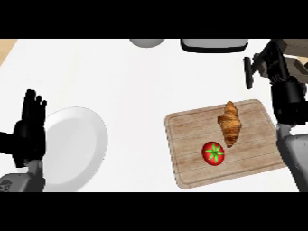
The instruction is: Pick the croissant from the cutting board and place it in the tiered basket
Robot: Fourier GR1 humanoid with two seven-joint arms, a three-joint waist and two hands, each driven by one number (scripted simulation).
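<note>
Two things sit on the cutting board [189, 169]: the croissant [230, 122] lying lengthwise toward the far-right part, and a tomato [213, 153] just beside its near end, close enough that they may touch, can't tell for sure. Croissant hasn't been picked up, nothing is on it.

Right hand [291, 101] is up at the board's right edge, beside the croissant but apart from it. It looks bunched and dark from this angle; whether its fingers are spread or curled I can't tell. It holds nothing visible. The grey forearm comes in along the right side and overlaps the board's right edge.

Left hand [24, 131] is at the far left, fingers straight & spread, pointing up, resting beside a white plate [76, 149]. Not part of the job by the look of it.

Basket: a dark framed thing at the top right corner [296, 54] could be the tiered basket, but it's cut off and partly behind the arm, so not sure.

Step, as I judge it: approach phase, pre-grasp. Nothing of the task done yet.

Next move needs: right hand to shift left over the croissant's middle, come down w/ fingers either side of its width, and stay off the tomato at the near end. Grabbing nearer the far half seems safer. Then lift and carry back toward the top right.
</note>
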